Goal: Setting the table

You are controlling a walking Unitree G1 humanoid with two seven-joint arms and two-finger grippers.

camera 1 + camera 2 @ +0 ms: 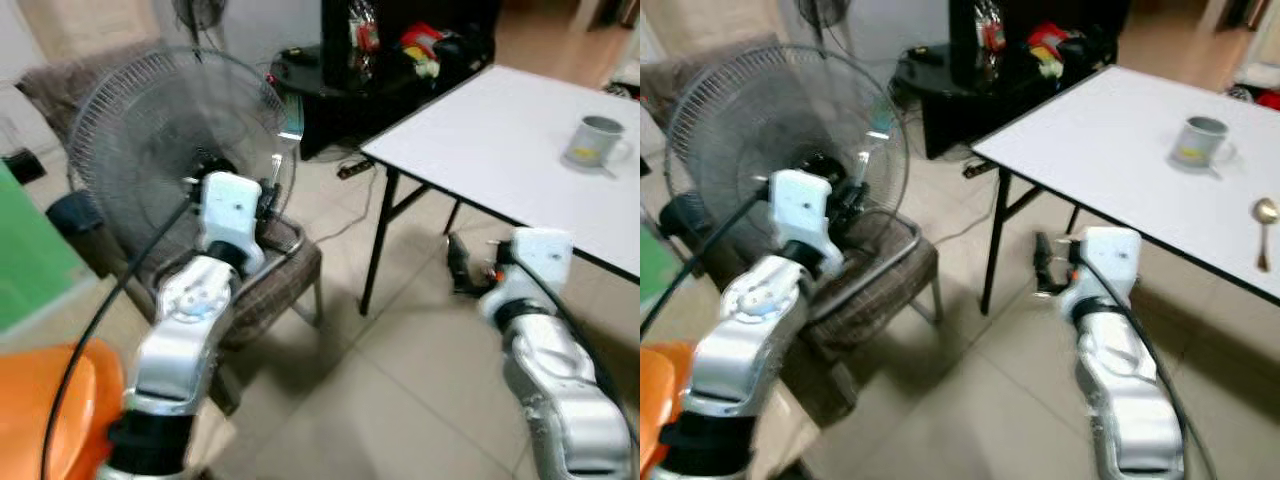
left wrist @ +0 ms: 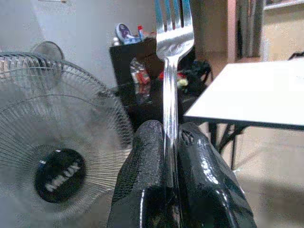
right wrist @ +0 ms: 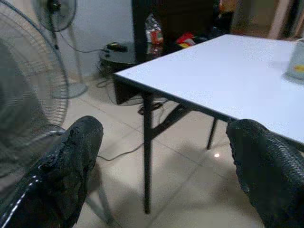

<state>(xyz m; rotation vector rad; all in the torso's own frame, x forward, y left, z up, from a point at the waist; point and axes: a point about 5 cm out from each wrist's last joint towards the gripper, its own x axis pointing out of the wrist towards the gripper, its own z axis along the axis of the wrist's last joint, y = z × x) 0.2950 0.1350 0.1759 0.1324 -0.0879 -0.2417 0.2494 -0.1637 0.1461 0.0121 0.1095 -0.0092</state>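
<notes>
i'm using the white table (image 1: 500,130) as my anchor. the left gripper (image 2: 168,142) is off the table's near corner, out over the floor and in front of the big standing fan (image 1: 175,140), and its two black fingers (image 2: 142,175) are clamped on the handle of a fork (image 2: 172,71), tines pointing up. the grip looks narrow: the handle sits in the seam between the pads with most of the fork standing free above them.

on the table, toward its far side from me, sits a grey mug (image 1: 595,142), and a spoon (image 1: 1264,230) lies nearer the table's front edge, well apart from the mug. the right gripper (image 3: 164,161) is in front of the table's front edge, higher than the table top, near the leg (image 1: 378,240), with its fingers wide apart and nothing between them.

my read is that the fork has yet to reach the table. the risks from here: the fork could pivot or slip in that thin pinch if i swing the arm fast, and it would drop onto the tiles. the fan cage and the chair (image 1: 270,270) sit just beside the left arm, so a wide sweep could snag them. the right gripper could knock the table's edge if i lower it carelessly.
</notes>
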